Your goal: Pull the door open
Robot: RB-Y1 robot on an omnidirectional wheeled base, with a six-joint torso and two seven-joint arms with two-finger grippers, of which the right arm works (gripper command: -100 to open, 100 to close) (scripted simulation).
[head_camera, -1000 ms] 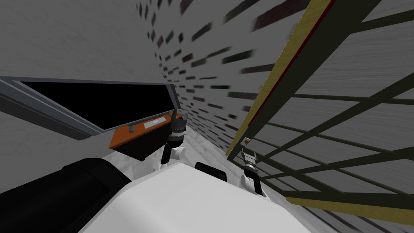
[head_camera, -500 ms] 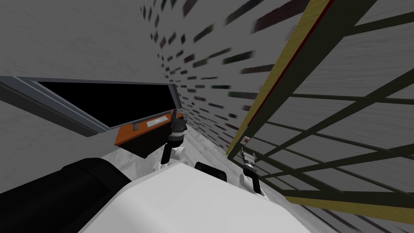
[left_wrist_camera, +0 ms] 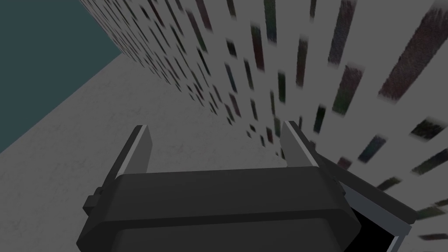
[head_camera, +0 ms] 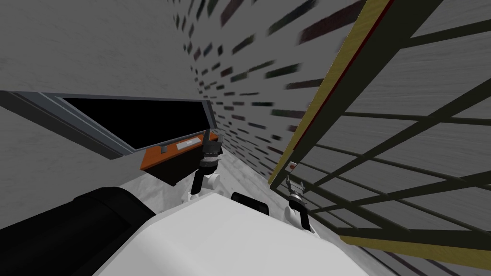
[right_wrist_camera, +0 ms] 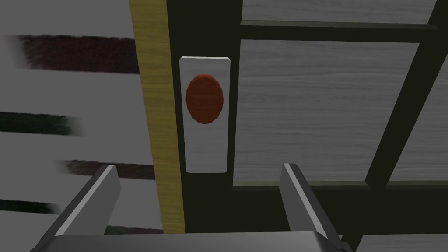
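The right claw (right_wrist_camera: pixel 197 168) stood wide open just short of the reddish knob (right_wrist_camera: pixel 204 98) on the dark-framed door (right_wrist_camera: pixel 203 26) to the right, seemingly lined up to grip it; the left claw (left_wrist_camera: pixel 215 127) hung open, idle.

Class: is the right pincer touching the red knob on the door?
Apart. The right wrist view shows the open right pincer short of the red knob, with bare white plate visible between its fingertips and the knob.
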